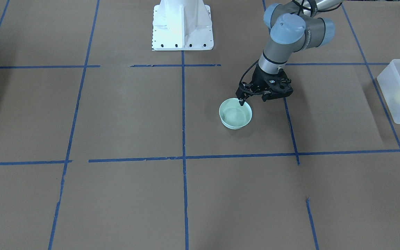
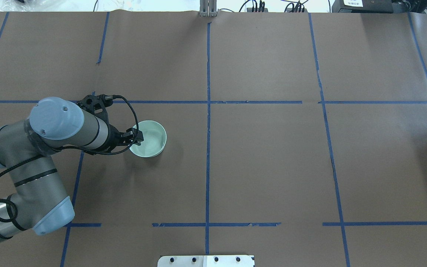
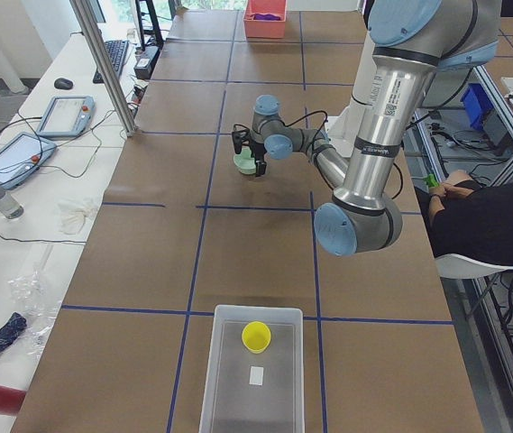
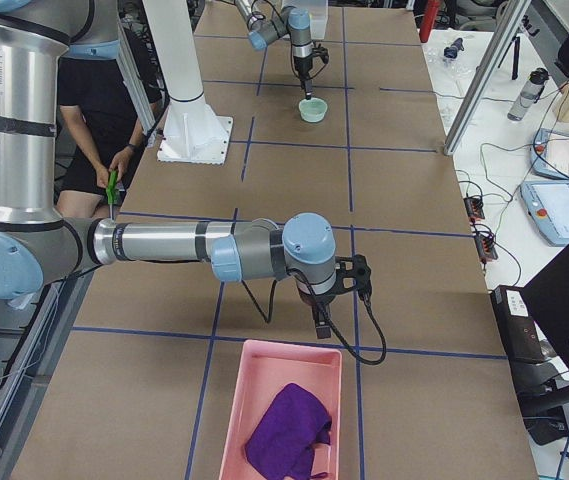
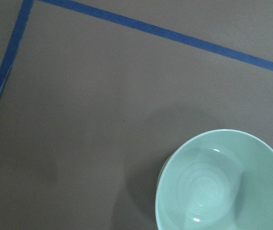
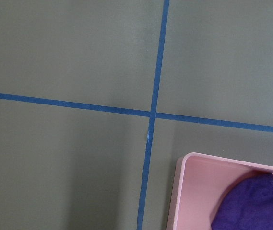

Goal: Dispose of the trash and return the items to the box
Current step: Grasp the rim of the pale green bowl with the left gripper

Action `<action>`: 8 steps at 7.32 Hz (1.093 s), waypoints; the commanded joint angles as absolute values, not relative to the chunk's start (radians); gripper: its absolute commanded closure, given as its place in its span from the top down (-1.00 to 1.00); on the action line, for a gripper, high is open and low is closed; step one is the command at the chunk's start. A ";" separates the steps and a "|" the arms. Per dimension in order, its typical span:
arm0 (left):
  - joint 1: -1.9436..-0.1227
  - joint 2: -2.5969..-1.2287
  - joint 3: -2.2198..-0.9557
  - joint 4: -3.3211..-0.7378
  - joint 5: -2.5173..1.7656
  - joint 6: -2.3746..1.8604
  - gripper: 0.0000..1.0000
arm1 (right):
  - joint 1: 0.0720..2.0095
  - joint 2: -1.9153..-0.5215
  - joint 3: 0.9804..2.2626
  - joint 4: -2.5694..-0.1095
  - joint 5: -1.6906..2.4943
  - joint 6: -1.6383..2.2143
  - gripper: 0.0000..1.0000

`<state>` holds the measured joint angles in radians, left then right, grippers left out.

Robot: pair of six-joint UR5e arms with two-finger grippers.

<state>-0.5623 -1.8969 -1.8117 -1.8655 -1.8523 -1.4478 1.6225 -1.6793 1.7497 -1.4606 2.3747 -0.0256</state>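
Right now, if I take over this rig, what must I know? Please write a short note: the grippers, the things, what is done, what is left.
Left gripper: at the rim of the green bowl, with one fingertip inside it. It is open, not shut on the rim.
Right gripper: hangs just outside the pink tray, which holds a purple cloth. It is open.
Done: the yellow cup lies in the clear box.
Left: the bowl is not yet in the box and is likely the next thing to move.
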 commanded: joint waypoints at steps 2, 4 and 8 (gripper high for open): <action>-0.548 -1.917 -1.743 -1.879 -1.841 -1.447 0.65 | 1.611 -1.683 1.750 -1.463 2.405 -0.025 1.00; -0.548 -1.927 -1.746 -1.881 -1.842 -1.447 -0.50 | 1.577 -1.680 1.750 -1.453 2.402 0.096 1.00; -0.549 -1.931 -1.764 -1.916 -1.858 -1.440 -1.00 | 1.559 -1.672 1.753 -1.450 2.401 0.120 1.00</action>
